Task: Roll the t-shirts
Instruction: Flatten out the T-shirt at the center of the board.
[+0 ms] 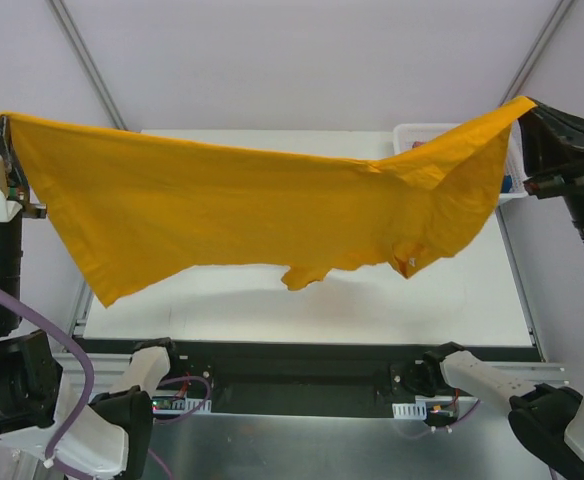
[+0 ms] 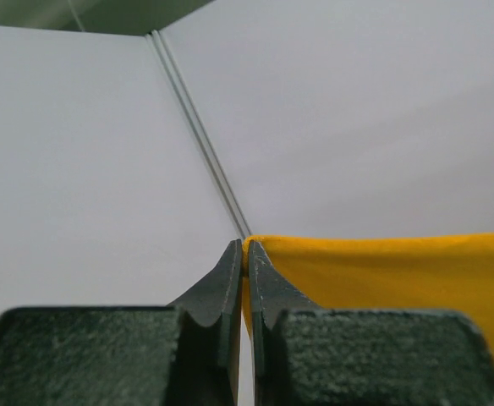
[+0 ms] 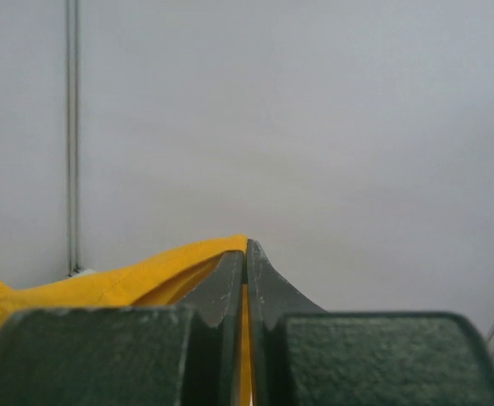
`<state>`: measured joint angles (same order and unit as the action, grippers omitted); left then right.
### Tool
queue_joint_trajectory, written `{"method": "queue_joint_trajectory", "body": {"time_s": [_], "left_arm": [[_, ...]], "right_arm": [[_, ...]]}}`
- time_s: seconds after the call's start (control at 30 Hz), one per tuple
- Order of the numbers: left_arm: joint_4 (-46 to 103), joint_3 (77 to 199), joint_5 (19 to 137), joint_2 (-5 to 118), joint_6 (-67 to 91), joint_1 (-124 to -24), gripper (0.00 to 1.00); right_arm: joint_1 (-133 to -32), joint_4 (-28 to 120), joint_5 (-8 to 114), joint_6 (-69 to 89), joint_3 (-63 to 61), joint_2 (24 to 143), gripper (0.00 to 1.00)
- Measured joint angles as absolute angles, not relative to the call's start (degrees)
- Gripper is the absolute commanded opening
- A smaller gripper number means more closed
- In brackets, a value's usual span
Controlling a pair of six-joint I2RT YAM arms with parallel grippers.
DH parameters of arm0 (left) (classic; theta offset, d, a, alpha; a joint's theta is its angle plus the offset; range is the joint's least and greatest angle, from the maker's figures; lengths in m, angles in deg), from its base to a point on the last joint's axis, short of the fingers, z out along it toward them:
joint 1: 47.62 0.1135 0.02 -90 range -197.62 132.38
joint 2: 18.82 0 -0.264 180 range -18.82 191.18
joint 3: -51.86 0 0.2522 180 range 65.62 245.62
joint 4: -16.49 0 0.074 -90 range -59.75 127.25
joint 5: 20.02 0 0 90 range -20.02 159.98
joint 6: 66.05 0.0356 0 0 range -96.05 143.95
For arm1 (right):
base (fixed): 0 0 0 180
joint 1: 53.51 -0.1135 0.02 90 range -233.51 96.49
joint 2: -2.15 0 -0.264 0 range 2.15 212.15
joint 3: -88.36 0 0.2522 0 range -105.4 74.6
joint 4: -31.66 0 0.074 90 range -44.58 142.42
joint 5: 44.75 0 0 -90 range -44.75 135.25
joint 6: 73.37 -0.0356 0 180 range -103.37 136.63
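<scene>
A mustard-yellow t-shirt (image 1: 232, 205) hangs stretched in the air above the white table (image 1: 272, 300), spread between both arms. My left gripper (image 1: 4, 122) is shut on its left corner, high at the far left. My right gripper (image 1: 528, 104) is shut on the opposite corner at the upper right. In the left wrist view the gripper (image 2: 246, 252) pinches yellow cloth (image 2: 382, 271) that runs off to the right. In the right wrist view the gripper (image 3: 246, 250) clamps cloth (image 3: 103, 283) that falls away to the left. The shirt's lower edge sags in the middle with a sleeve (image 1: 307, 272) dangling.
A white bin (image 1: 412, 135) stands at the table's back right, partly hidden by the shirt. Grey walls with a vertical seam (image 2: 200, 135) surround the table. Both arm bases (image 1: 142, 385) sit at the near edge by a dark rail.
</scene>
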<state>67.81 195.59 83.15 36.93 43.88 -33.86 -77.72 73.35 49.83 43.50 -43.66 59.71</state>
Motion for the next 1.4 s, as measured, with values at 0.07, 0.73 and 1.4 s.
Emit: {"method": "queue_joint_trajectory", "body": {"time_s": [0.07, 0.73, 1.4], "left_arm": [[67.0, 197.3, 83.2, 37.6, 43.0, -32.6, 0.00], [64.6, 152.3, 101.1, 56.3, 36.7, -35.5, 0.00], [63.9, 164.0, 81.1, 86.8, 45.3, -37.6, 0.00]], "right_arm": [[-77.4, 73.3, 51.1, 42.1, -46.1, 60.0, 0.01], [-76.8, 67.5, 48.5, 43.9, -9.2, 80.3, 0.00], [-73.7, 61.5, 40.7, 40.8, -32.2, 125.1, 0.01]]}}
